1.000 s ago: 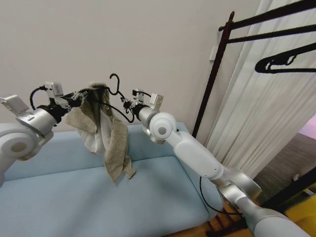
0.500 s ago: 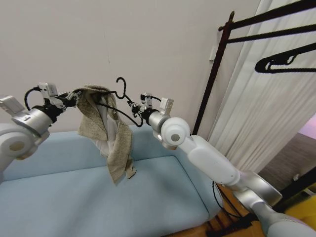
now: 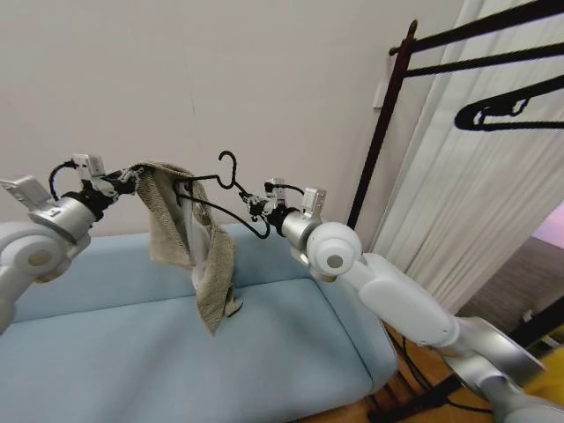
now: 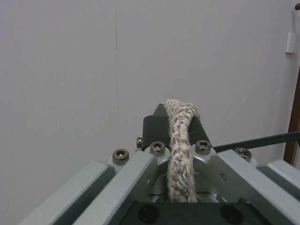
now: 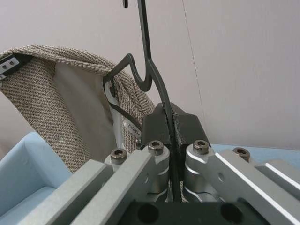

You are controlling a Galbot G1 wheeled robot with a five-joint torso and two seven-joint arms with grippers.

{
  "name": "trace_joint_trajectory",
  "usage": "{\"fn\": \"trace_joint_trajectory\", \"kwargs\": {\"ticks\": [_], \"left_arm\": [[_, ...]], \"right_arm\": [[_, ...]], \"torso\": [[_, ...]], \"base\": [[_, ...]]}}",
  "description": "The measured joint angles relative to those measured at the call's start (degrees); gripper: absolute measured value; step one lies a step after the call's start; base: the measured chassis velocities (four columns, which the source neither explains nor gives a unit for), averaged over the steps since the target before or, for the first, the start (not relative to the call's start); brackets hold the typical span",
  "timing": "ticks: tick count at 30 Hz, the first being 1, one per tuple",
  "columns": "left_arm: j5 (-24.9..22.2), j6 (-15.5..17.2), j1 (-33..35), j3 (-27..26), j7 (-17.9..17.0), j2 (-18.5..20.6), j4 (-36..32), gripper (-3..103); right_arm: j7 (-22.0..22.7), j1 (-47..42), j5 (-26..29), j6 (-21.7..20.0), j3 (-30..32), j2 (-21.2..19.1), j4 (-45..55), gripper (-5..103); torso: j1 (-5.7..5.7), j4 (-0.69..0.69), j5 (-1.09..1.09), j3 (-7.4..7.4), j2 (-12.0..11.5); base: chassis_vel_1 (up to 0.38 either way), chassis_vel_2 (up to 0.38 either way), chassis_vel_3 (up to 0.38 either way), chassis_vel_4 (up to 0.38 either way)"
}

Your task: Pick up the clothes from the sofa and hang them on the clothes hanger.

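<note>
Holding the garment [image 3: 189, 238] up above the sofa [image 3: 132, 352], my left gripper [image 3: 128, 178] faces my right gripper [image 3: 257, 208]. Left wrist: I'm clamped tight on its knit edge. Right wrist: I'm pinching the hanger [image 5: 146, 65] wire, which I should thread in gently, without tugging.

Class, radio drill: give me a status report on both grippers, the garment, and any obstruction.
Left gripper shut on knit garment edge. Right gripper shut on black hanger. Garment partly on hanger, above sofa. Right arm between hanger and clothes rack.
</note>
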Motion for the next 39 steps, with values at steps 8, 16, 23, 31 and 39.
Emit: {"fn": "trace_joint_trajectory", "kwargs": {"ticks": [8, 16, 23, 31, 39], "left_arm": [[-0.02, 0.00, 0.52, -0.38, 0.19, 0.54, -0.82, 2], [-0.04, 0.03, 0.78, -0.51, 0.18, 0.67, -0.93, 2], [0.50, 0.14, 0.69, 0.17, 0.06, -0.10, -0.62, 2], [0.53, 0.35, 1.18, 0.23, -0.60, 0.04, -2.17, 2], [0.30, 0.44, 2.28, -0.79, -1.11, 0.76, -3.96, 2]], "right_arm": [[0.05, 1.54, -0.70, -0.12, 0.26, 1.41, -1.04, 1], [-0.41, 2.76, -0.32, -0.55, 0.95, 0.29, -0.41, 1], [-1.23, 2.79, 1.25, -0.90, 0.83, -2.40, 2.41, 1], [-1.18, 3.17, 0.72, -0.93, -1.38, 2.78, 0.21, 1], [-0.37, 3.13, -0.27, -0.28, -4.17, 10.36, -3.52, 1]], "torso": [[0.00, 0.00, 0.00, 0.00, 0.00], [0.00, 0.01, 0.00, 0.00, 0.00], [0.00, -0.02, 0.00, 0.00, 0.00], [0.00, 0.01, -0.01, 0.00, 0.00], [0.00, 0.00, -0.02, 0.00, 0.00]], "base": [[0.000, 0.000, 0.000, 0.000], [0.000, 0.000, 0.000, 0.000], [0.000, 0.000, 0.000, 0.000], [0.000, 0.000, 0.000, 0.000], [0.000, 0.000, 0.000, 0.000]]}}
